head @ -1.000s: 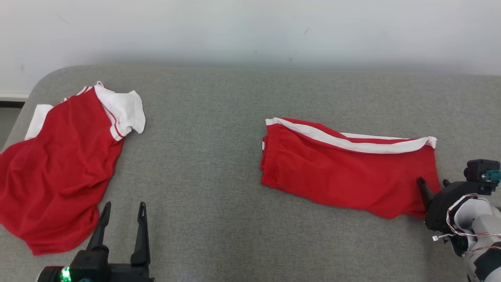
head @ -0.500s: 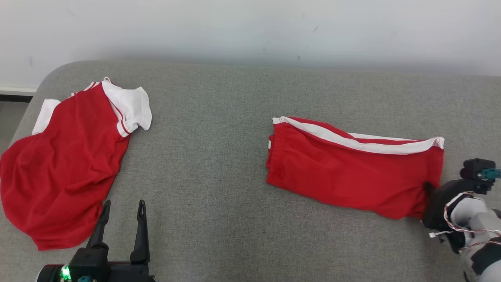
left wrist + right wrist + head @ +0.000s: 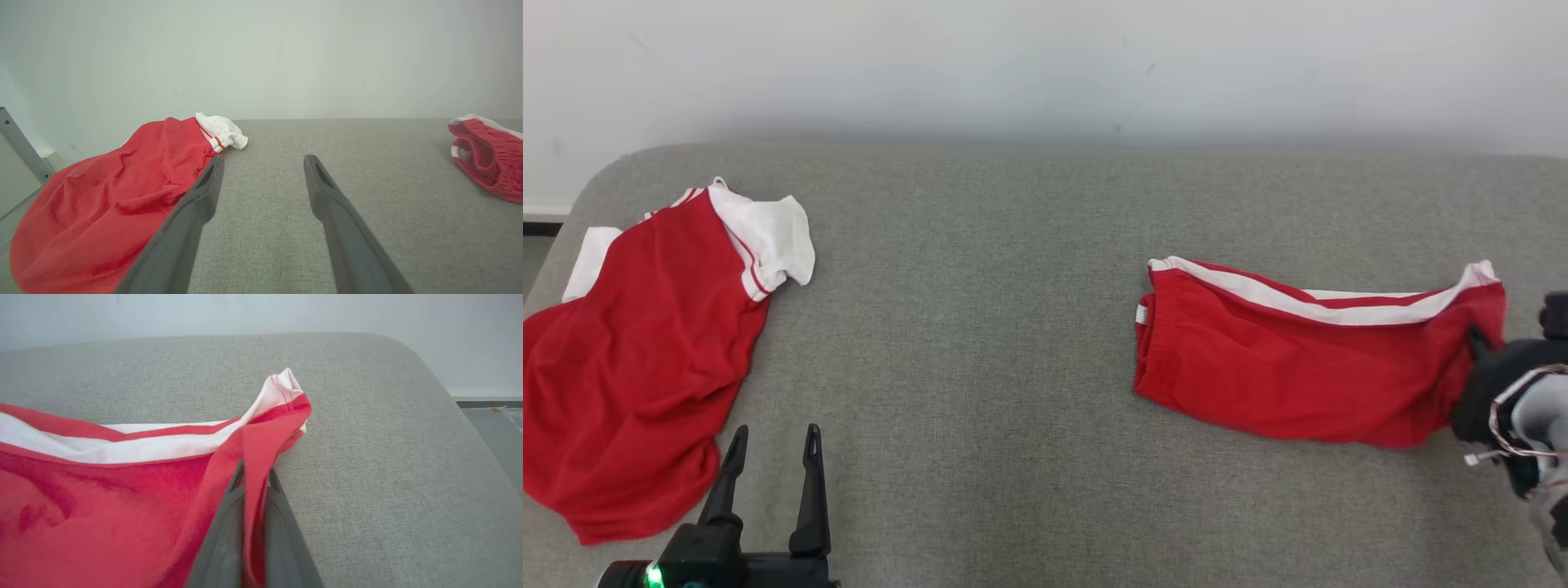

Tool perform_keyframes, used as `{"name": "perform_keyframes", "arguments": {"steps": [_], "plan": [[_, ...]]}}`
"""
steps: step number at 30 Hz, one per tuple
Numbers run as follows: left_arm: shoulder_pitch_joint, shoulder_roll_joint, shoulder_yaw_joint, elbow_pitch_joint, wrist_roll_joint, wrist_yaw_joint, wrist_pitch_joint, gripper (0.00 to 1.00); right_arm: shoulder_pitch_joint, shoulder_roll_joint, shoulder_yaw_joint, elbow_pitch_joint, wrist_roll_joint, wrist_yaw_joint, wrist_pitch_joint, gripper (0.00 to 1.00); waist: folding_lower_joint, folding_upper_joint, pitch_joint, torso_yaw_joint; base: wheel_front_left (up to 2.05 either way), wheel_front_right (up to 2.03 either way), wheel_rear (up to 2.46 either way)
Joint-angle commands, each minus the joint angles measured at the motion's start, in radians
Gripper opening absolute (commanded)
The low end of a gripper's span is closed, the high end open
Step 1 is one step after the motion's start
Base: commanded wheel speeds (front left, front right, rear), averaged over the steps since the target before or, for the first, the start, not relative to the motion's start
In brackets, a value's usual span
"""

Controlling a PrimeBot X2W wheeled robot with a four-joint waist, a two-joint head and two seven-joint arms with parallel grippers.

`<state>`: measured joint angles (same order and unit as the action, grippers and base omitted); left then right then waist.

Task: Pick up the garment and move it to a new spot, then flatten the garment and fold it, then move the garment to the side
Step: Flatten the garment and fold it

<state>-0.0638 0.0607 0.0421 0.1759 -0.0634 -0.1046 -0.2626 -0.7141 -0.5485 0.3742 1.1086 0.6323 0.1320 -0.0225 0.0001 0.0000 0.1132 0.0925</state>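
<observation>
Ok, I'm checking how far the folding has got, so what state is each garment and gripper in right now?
Shorts: lying on the grey cushion, right hem pinched and raised.
Shirt: spread out, rumpled, not folded, not held.
Left gripper: open, empty, beside the shirt.
Right gripper: shut on the shorts' hem.

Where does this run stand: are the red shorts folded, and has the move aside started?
Done: the red shorts lie folded flat on the grey cushion, white stripe along the far edge. In hand: the right gripper has its fingers shut on the shorts' right hem, which is lifted, so the move aside looks begun. Left: setting them down and letting go. The left gripper is open beside the red shirt.
</observation>
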Motion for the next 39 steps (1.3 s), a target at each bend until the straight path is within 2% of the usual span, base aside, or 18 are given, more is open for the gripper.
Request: {"name": "perform_keyframes", "arguments": {"steps": [1, 11, 18, 23, 27, 31, 32, 34, 39], "plan": [[0.007, -0.004, 0.001, 0.003, -0.01, 0.001, -0.003, 1.0, -0.004, 0.019, 0.013, -0.033, 0.005, -0.002, -0.016, 0.0, -0.0001, 0.0, -0.01, -0.01, 0.0, 0.0, 0.0], [0.016, -0.006, 0.0, 0.001, -0.013, 0.005, -0.003, 1.0, 0.047, 0.078, 0.15, -0.345, 0.041, -0.002, -0.001, 0.0, -0.0001, 0.0, -0.035, -0.033, 0.0, 0.0, 0.0], [-0.013, -0.008, -0.017, 0.007, -0.02, 0.005, -0.003, 1.0, 0.066, 0.127, 0.196, -0.479, 0.054, -0.002, 0.05, 0.0, -0.0001, 0.0, -0.027, -0.011, 0.0, 0.0, 0.0], [-0.031, -0.009, -0.039, 0.02, -0.022, 0.003, -0.003, 1.0, 0.064, 0.194, 0.207, -0.487, 0.035, -0.002, 0.086, 0.0, -0.0001, 0.0, -0.017, 0.021, 0.0, 0.0, 0.0], [-0.045, -0.01, -0.05, 0.031, -0.022, 0.004, -0.003, 1.0, 0.057, 0.254, 0.204, -0.42, 0.014, -0.002, 0.104, 0.0, -0.0001, 0.0, -0.011, 0.046, 0.0, 0.0, 0.0], [-0.049, -0.01, -0.051, 0.042, -0.025, 0.004, -0.003, 1.0, 0.049, 0.284, 0.207, -0.358, 0.006, -0.002, 0.095, 0.0, -0.0001, 0.0, -0.011, 0.056, 0.0, 0.0, 0.0], [-0.051, -0.01, -0.05, 0.044, -0.023, 0.004, -0.003, 1.0, 0.046, 0.288, 0.206, -0.347, 0.004, -0.002, 0.085, 0.04, -0.0001, 0.0, -0.011, 0.057, 0.0, 0.0, 0.0], [-0.05, -0.01, -0.046, 0.047, -0.024, 0.005, -0.003, 1.0, 0.044, 0.296, 0.209, -0.334, 0.003, -0.002, 0.062, 1.0, -0.0001, 0.0, -0.015, 0.055, 0.0, 0.0, 0.0], [-0.025, -0.009, -0.027, 0.048, -0.025, 0.006, -0.003, 1.0, 0.053, 0.277, 0.217, -0.373, 0.021, -0.002, -0.021, 1.0, -0.0001, 0.0, -0.037, 0.039, 0.0, 0.0, 0.0]]}}
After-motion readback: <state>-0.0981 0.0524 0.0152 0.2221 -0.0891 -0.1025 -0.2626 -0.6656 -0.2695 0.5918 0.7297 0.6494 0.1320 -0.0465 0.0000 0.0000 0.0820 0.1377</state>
